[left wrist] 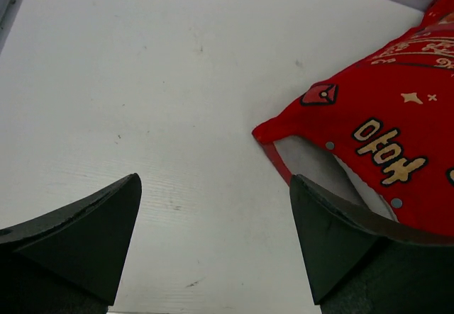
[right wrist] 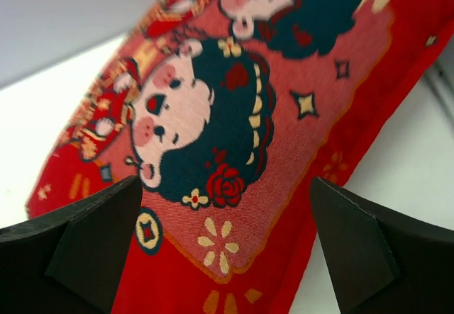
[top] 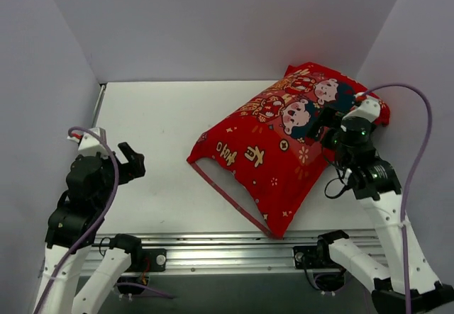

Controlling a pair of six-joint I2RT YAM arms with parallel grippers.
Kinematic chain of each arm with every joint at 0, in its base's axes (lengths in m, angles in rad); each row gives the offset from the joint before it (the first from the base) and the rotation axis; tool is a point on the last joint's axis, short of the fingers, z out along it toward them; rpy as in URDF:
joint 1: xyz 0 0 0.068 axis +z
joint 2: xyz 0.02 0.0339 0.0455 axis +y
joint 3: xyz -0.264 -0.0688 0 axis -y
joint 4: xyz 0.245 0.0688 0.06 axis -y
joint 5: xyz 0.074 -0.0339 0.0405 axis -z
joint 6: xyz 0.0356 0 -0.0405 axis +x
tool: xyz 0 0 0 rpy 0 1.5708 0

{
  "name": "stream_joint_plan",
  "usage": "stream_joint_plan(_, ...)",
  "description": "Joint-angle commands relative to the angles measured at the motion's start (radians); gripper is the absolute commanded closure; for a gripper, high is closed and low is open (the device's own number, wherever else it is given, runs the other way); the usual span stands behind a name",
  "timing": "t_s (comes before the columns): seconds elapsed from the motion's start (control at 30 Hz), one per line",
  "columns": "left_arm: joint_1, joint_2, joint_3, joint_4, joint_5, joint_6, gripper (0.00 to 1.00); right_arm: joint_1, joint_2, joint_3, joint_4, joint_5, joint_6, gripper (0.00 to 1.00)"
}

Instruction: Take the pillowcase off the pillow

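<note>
Left tool [top: 132,164]: fingers wide apart with nothing between them, over bare table [top: 156,122], well left of the cover.
Right tool [top: 330,124]: fingers wide apart above the printed children; whether it touches the fabric cannot be told.
Pillowcase [top: 277,158]: lies diagonally on the table's right half, open mouth at its left end, far end partly behind the right arm.
Pillow: hidden inside the pillowcase; the pale strip at the mouth in the left wrist view is too unclear to name.

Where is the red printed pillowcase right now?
In the top view the red printed fabric pillowcase lies diagonally on the white table's right half, its far end beneath the right gripper.
</note>
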State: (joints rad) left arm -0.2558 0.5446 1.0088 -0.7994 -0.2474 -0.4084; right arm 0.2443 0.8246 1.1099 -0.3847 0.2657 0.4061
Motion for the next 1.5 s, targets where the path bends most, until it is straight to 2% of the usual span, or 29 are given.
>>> stream_joint_plan(0.0, -0.002, 0.081, -0.007, 0.107, 0.079, -0.003, 0.06, 0.006, 0.099, -0.018, -0.023, -0.014, 0.104, 0.00)
stream_joint_plan(0.13, -0.002, 0.172, -0.039, 0.175, 0.079, 0.023, 0.06, 0.006, 0.200, -0.002, -0.016, 0.059, 0.183, 0.00)
stream_joint_plan(0.3, 0.001, 0.198, -0.133, 0.247, 0.034, 0.025, 0.06, 0.004, 0.366, 0.044, 0.010, 0.147, 0.257, 0.00)
stream_joint_plan(0.47, 0.038, 0.189, -0.147, 0.226, 0.045, 0.042, 0.06, 0.006, 0.543, 0.057, 0.105, 0.035, 0.260, 0.01)
stream_joint_plan(0.53, 0.039, 0.177, -0.153, 0.223, 0.037, 0.042, 0.06, 0.007, 0.582, 0.044, 0.141, -0.043, 0.249, 0.12)
stream_joint_plan(0.57, 0.039, 0.172, -0.156, 0.224, 0.037, 0.042, 0.06, 0.009, 0.611, 0.039, 0.165, -0.063, 0.241, 0.37)
stream_joint_plan(0.63, 0.041, 0.164, -0.162, 0.229, 0.036, 0.042, 0.06, 0.012, 0.628, 0.019, 0.202, -0.130, 0.226, 0.58)
stream_joint_plan(0.67, 0.040, 0.164, -0.162, 0.233, 0.036, 0.045, 0.05, 0.012, 0.633, 0.013, 0.214, -0.160, 0.203, 0.79)
stream_joint_plan(0.73, 0.047, 0.169, -0.162, 0.236, 0.045, 0.043, 0.05, 0.018, 0.630, -0.007, 0.246, -0.235, 0.162, 0.95)
stream_joint_plan(0.77, 0.047, 0.170, -0.162, 0.238, 0.051, 0.043, 0.05, 0.021, 0.624, -0.013, 0.277, -0.334, 0.140, 1.00)
stream_joint_plan(0.9, 0.055, 0.178, -0.159, 0.236, 0.065, 0.042, 0.05, 0.091, 0.625, -0.001, 0.313, -0.572, -0.004, 1.00)
stream_joint_plan(1.03, 0.062, 0.178, -0.154, 0.236, 0.060, 0.043, 0.05, 0.258, 0.656, 0.094, 0.236, -0.615, -0.147, 1.00)
stream_joint_plan(1.17, 0.064, 0.178, -0.157, 0.238, 0.072, 0.043, 0.05, 0.342, 0.679, 0.137, 0.225, -0.718, -0.217, 1.00)
stream_joint_plan(1.37, 0.067, 0.192, -0.167, 0.253, 0.105, 0.043, 0.05, 0.359, 0.757, 0.198, 0.181, -0.617, -0.282, 1.00)
stream_joint_plan(1.43, 0.067, 0.209, -0.165, 0.250, 0.117, 0.043, 0.05, 0.359, 0.787, 0.231, 0.172, -0.551, -0.280, 1.00)
stream_joint_plan(1.47, 0.067, 0.213, -0.164, 0.250, 0.122, 0.043, 0.05, 0.346, 0.794, 0.232, 0.181, -0.460, -0.267, 1.00)
